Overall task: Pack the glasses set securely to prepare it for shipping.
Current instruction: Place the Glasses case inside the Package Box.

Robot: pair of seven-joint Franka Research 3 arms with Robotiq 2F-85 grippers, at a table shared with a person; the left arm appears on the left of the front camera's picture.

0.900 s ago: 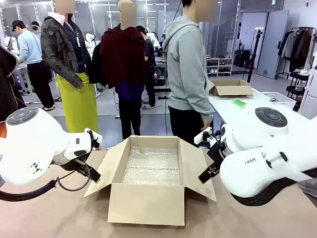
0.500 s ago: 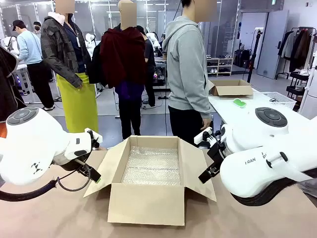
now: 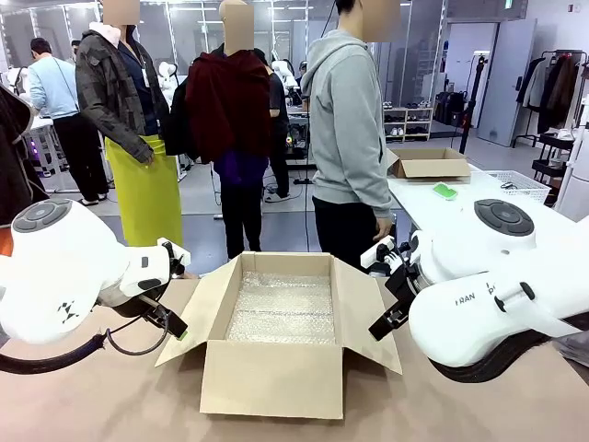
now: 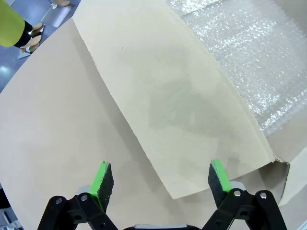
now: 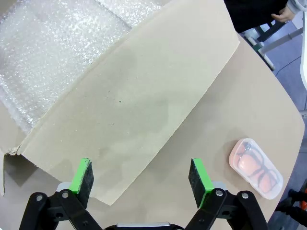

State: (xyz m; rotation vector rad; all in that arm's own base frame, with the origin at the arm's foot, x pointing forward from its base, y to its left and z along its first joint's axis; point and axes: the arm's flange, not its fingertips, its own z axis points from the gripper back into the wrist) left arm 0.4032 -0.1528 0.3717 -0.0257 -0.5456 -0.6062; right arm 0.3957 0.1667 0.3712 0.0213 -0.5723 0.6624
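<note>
Either side of the cardboard box, left hand and right hand gape wide; pink glasses case on bench by its right flap.

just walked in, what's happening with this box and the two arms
The large brown cardboard box sits open on the tan table, lined with clear bubble wrap, nothing packed yet. Both grippers are open and empty: the left gripper hangs over the box's left flap, the right gripper over its right flap. A pale pink translucent glasses case, dark-framed glasses inside, lies on the table beside the right flap. A person in a grey hoodie stands at the far side.
</note>
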